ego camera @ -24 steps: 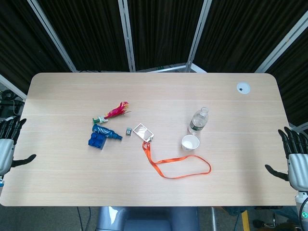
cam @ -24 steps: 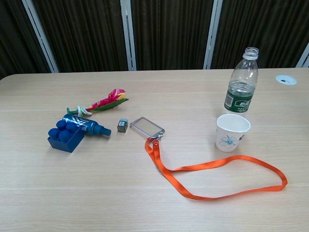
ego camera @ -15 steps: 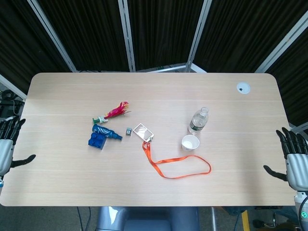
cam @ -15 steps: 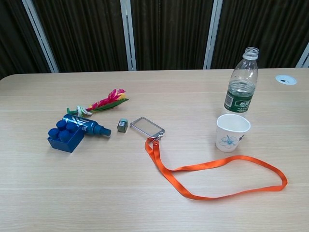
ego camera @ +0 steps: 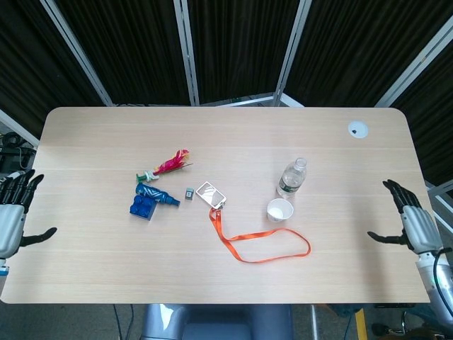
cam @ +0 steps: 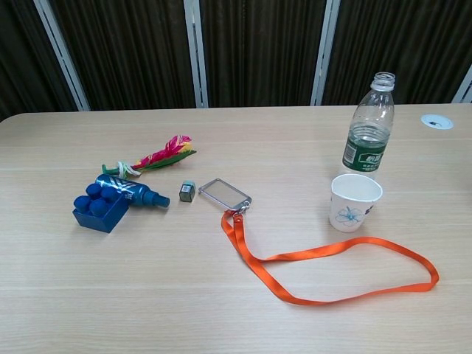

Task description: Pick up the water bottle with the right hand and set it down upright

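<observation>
A clear water bottle [ego camera: 291, 178] [cam: 368, 128] with a green label and no cap stands upright right of the table's centre, just behind a white paper cup [ego camera: 279, 210] [cam: 354, 201]. My right hand [ego camera: 409, 221] hovers at the table's right edge, well right of the bottle, fingers spread and holding nothing. At the left edge my left hand [ego camera: 13, 212] is open too, fingers apart. Neither hand shows in the chest view.
An orange lanyard [ego camera: 262, 245] [cam: 324, 269] with a badge holder [ego camera: 210, 193] lies in front of the cup. Left of centre lie a blue brick [ego camera: 144, 207], a blue spray bottle [ego camera: 157, 195], a small grey cube [ego camera: 189, 193] and a colourful feather toy [ego camera: 168, 164]. A cable port [ego camera: 357, 129] sits at the far right.
My right hand has moved down and inward over the table's right edge, toward the bottle. The left hand has shifted only slightly. The bottle and other objects have not moved.
</observation>
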`<act>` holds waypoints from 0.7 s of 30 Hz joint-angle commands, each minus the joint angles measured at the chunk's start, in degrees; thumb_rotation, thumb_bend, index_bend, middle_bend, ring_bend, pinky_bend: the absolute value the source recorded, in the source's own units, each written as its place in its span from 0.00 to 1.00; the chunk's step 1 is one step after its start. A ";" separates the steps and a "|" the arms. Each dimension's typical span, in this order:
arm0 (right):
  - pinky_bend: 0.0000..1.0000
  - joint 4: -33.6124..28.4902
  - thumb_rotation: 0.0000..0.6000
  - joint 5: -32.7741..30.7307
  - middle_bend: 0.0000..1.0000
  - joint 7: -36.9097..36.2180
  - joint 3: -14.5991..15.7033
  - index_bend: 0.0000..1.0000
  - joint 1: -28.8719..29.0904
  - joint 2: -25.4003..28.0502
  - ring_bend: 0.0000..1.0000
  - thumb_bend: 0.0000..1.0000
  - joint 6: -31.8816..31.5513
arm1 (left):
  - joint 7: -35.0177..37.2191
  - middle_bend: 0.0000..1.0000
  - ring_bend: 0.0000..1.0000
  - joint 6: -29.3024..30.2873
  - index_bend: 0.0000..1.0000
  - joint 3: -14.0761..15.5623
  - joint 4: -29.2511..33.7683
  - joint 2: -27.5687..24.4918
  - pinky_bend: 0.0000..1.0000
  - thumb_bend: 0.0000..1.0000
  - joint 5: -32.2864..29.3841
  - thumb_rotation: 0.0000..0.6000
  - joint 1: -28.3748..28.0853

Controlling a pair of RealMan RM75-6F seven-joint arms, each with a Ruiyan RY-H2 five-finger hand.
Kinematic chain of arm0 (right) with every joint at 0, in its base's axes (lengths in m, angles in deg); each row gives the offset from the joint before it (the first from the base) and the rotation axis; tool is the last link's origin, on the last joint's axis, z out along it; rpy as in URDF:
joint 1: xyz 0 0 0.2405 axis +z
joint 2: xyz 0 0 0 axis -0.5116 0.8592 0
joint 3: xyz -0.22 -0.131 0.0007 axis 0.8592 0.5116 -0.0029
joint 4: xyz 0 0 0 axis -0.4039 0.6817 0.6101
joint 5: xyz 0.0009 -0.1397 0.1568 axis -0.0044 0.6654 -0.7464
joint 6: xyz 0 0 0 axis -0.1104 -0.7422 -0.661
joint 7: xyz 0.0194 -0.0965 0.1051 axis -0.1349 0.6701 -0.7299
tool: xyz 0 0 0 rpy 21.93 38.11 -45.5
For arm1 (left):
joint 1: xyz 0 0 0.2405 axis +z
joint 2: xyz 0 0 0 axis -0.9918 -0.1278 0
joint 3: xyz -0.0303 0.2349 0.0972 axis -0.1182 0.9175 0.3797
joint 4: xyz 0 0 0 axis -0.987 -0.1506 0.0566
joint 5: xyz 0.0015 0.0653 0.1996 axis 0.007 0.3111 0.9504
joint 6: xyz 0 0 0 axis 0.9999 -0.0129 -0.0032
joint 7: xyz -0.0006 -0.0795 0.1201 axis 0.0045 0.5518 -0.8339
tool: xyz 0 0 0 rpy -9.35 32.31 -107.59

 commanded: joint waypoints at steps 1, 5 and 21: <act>0.00 16.60 1.00 1.67 0.00 -19.07 -1.06 0.00 9.52 -7.82 0.00 0.00 12.49 | -0.94 0.00 0.00 -1.12 0.00 -0.01 -0.13 0.47 0.00 0.01 -0.47 1.00 -0.49; 0.00 24.25 1.00 5.12 0.00 -28.60 -0.51 0.00 13.71 -12.03 0.00 0.00 14.29 | -2.84 0.00 0.00 -2.06 0.00 -0.53 -0.57 1.34 0.00 0.01 -2.49 1.00 -0.87; 0.00 39.83 1.00 12.53 0.00 -48.19 4.41 0.00 25.73 -24.15 0.00 0.00 18.42 | -1.90 0.00 0.00 -3.92 0.00 -1.38 -4.29 3.50 0.00 0.01 -3.67 1.00 -1.74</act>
